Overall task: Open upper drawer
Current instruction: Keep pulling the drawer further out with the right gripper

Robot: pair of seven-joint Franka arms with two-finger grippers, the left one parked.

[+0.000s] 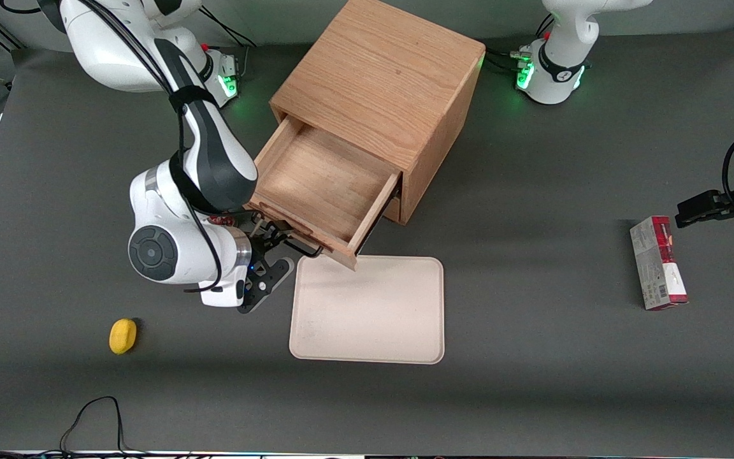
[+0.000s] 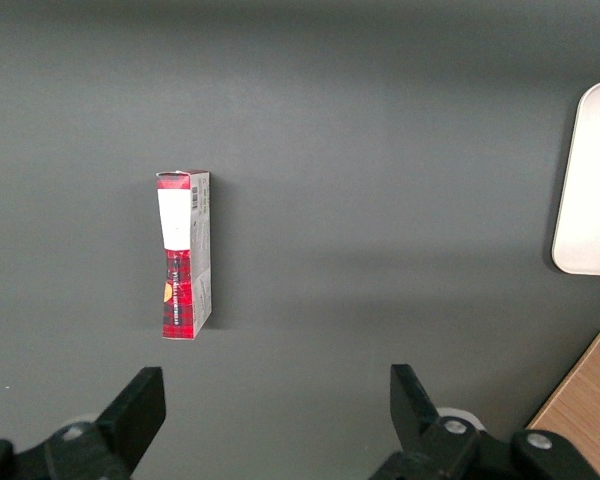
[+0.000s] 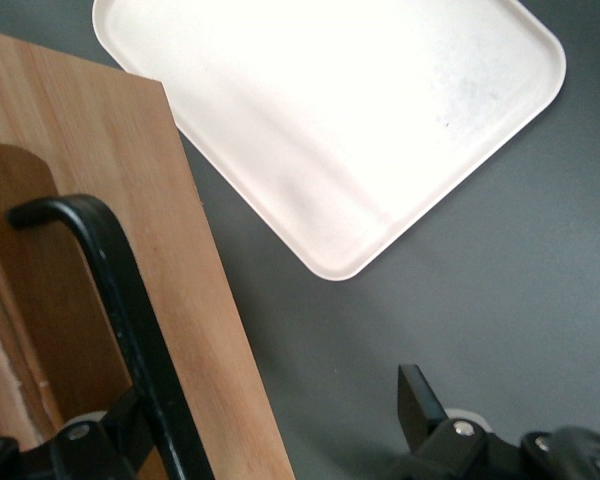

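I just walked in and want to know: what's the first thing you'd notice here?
The big wooden cabinet with its upper drawer pulled out. The gripper sits open at the drawer's black handle, just above the cream tray. A yellow thing lies nearer the camera.

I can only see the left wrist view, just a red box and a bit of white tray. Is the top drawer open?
Observer: Yes, the upper drawer sticks well out of the cabinet.
Operator: Is anything inside it?
Observer: No, only its bare wooden bottom shows.
Operator: Where's the claw?
Observer: The claw is at the drawer's front, open, with the black handle between its fingers.
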